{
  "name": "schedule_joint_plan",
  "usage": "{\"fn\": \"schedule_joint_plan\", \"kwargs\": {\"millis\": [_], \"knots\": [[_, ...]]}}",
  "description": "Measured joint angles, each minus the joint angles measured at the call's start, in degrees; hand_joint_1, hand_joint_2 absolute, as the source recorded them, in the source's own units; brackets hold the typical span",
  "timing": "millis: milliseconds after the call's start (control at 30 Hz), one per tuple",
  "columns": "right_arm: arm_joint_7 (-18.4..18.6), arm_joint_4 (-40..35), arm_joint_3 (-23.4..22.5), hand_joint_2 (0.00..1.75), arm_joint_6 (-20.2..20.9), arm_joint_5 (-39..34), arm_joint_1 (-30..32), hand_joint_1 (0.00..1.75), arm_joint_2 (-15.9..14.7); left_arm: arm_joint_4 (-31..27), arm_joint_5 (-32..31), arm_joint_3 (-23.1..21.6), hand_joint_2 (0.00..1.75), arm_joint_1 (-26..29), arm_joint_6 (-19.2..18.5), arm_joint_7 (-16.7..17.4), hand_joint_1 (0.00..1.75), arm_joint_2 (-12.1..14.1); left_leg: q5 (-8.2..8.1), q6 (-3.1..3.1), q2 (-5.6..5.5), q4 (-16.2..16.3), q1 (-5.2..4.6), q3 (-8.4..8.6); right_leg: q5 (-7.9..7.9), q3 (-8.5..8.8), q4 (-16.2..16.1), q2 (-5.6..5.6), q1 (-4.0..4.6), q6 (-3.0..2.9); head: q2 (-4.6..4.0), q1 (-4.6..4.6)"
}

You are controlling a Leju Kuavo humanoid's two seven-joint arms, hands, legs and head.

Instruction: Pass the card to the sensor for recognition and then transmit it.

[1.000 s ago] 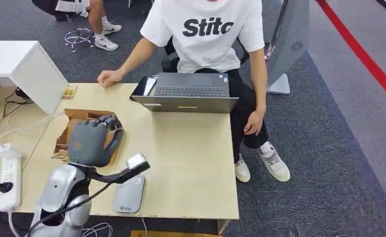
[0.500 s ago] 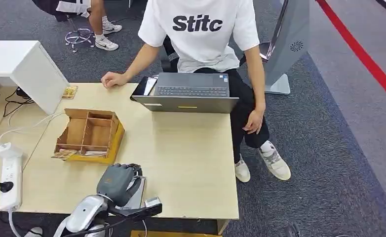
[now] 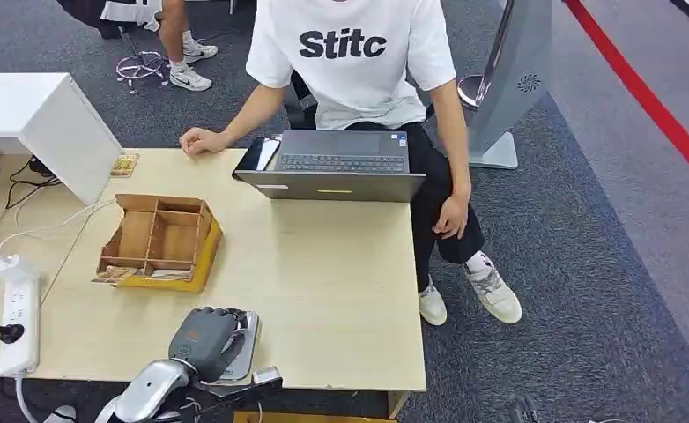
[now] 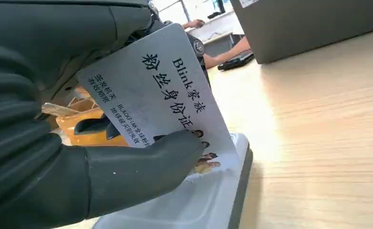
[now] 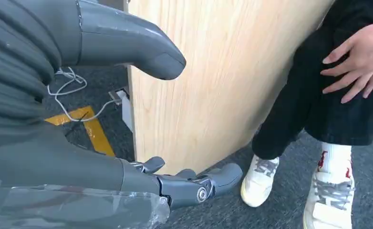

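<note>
My left hand (image 3: pixel 203 341) hovers at the table's near edge, right over the grey sensor pad (image 3: pixel 244 348). It pinches a white card (image 4: pixel 160 98) printed with black characters between thumb and fingers, and the card's lower edge touches the pad (image 4: pixel 208 200). My right hand (image 5: pixel 127 109) hangs beside the table's side edge, its fingers apart with nothing between them.
A wooden divided box (image 3: pixel 158 241) sits left of centre. A person in a white shirt (image 3: pixel 350 53) sits at the far side behind a laptop (image 3: pixel 337 166). A power strip (image 3: pixel 17 322) and cables lie at the left. The person's leg and shoes (image 5: pixel 327 138) are close to my right hand.
My left hand came back from the wooden box to the near edge and now settles over the sensor pad with the card. The person has leaned slightly.
</note>
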Motion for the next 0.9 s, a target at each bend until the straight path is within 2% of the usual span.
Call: {"fn": "schedule_joint_plan", "kwargs": {"millis": [100,267,400,567,900], "knots": [[0.15,-0.02,0.09,1.75,0.02,-0.28,0.01,0.00,0.00,-0.13,-0.57,0.79,1.75,-0.16,2.45,0.09,1.75,-0.07,0.03,-0.03,0.00,0.00,0.01,0.02,0.01,-0.01,0.00,0.01,0.02,0.00,0.00,0.02],[1.33,-0.59,0.00,1.75,0.20,-0.55,0.07,0.00,0.04,-3.06,-1.05,3.57,1.75,-3.01,3.80,0.46,1.75,-0.63,0.07,-0.03,-0.04,0.00,0.01,0.02,0.02,-0.01,0.00,-0.04,0.03,0.00,0.00,0.04],[2.14,-0.96,-0.04,1.75,0.37,0.09,0.09,0.00,0.11,-5.33,-1.53,7.16,1.75,-8.39,2.88,1.09,1.75,-1.03,0.09,-0.03,-0.04,0.00,0.01,0.03,0.06,0.00,0.01,-0.02,0.02,-0.03,0.00,0.00],[2.67,-0.96,-0.18,1.75,0.72,0.88,0.09,0.00,0.11,-5.46,-1.64,11.51,1.75,-14.03,1.49,2.19,1.75,-1.07,0.11,-0.05,-0.04,0.01,0.02,0.03,0.07,0.00,0.02,-0.02,0.03,-0.03,0.00,0.02],[2.95,-0.85,-0.46,1.75,0.98,1.53,0.09,0.00,0.13,-3.74,-0.72,18.60,1.75,-17.69,-0.79,2.93,1.75,-1.73,0.12,-0.07,-0.01,0.00,0.04,0.01,0.06,-0.03,0.03,0.02,0.07,-0.04,0.00,0.02]]}}
